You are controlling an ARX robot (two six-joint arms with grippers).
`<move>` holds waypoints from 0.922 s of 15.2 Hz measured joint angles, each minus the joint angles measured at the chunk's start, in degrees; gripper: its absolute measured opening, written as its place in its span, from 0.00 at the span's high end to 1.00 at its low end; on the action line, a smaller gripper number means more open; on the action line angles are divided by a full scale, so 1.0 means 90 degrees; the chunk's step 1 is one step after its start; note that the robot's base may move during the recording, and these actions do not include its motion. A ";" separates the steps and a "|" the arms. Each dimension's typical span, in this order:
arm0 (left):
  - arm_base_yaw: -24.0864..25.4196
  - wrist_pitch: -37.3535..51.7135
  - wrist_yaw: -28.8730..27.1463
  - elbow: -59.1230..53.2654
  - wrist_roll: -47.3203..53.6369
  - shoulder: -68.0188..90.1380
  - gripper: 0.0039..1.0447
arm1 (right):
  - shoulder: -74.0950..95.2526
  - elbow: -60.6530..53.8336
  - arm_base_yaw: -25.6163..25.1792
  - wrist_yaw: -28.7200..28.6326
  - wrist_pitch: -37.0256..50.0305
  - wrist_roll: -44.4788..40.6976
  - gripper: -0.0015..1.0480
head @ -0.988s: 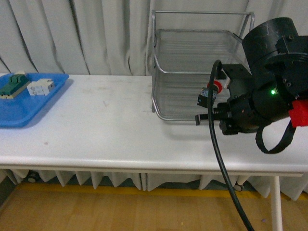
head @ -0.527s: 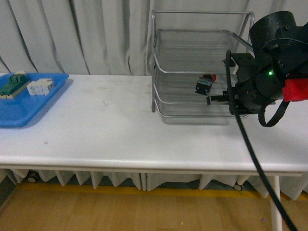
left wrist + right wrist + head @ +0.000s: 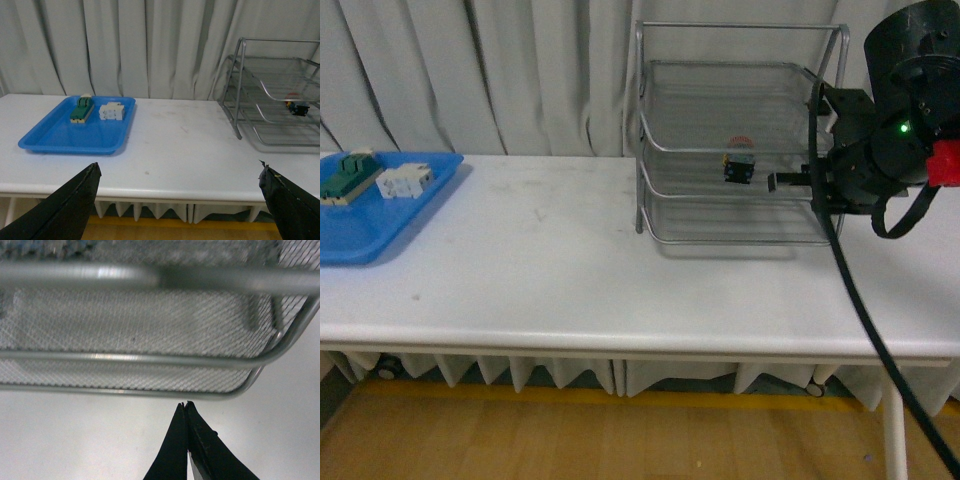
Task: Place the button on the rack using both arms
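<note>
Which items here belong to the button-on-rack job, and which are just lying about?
Job:
button, lying in the rack's middle tier
rack
right tool, shut and empty, outside the rack
left tool, open

Lying about:
blue tray
green block in the tray
white block in the tray

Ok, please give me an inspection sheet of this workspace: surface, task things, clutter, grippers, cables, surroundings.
Surface: white table, a few small marks.
Job's things: button lies in the middle tier of the rack, free of both grippers.
Clutter: blue tray at the table's left end holds a green-and-cream block and a white part.
Grippers: right gripper shut, empty, just outside the rack; left gripper open, empty.
Cables: black cable hangs from the right arm.
Surroundings: pale curtain behind, wooden floor below.
</note>
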 joint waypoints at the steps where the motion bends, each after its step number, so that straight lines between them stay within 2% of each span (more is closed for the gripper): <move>1: 0.0000 0.0000 0.0000 0.0000 0.0000 0.0000 0.06 | -0.0126 -0.0289 0.0017 -0.0126 0.0041 0.0000 0.98; 5: 0.0000 0.0000 0.0000 0.0000 0.0000 0.0000 0.06 | -0.1195 -0.1554 0.0146 -0.0668 0.0578 -0.0012 0.98; 9: 0.0000 0.0000 0.0000 0.0000 0.0000 0.0000 0.06 | -0.3215 -0.3534 0.0216 -0.1445 0.1576 -0.0005 0.98; 12: 0.0000 0.0000 0.0000 0.0000 0.0000 0.0000 0.06 | -0.5122 -0.4855 -0.0083 -0.2059 0.1892 0.0148 0.98; 13: 0.0000 0.0000 0.0000 0.0000 0.0000 0.0000 0.06 | -0.5683 -0.5666 -0.0090 -0.1146 0.3507 0.0000 0.98; 14: 0.0000 0.0000 0.0002 0.0000 0.0000 0.0000 0.06 | -0.6370 -0.6584 -0.0260 -0.0308 0.4670 -0.0187 0.98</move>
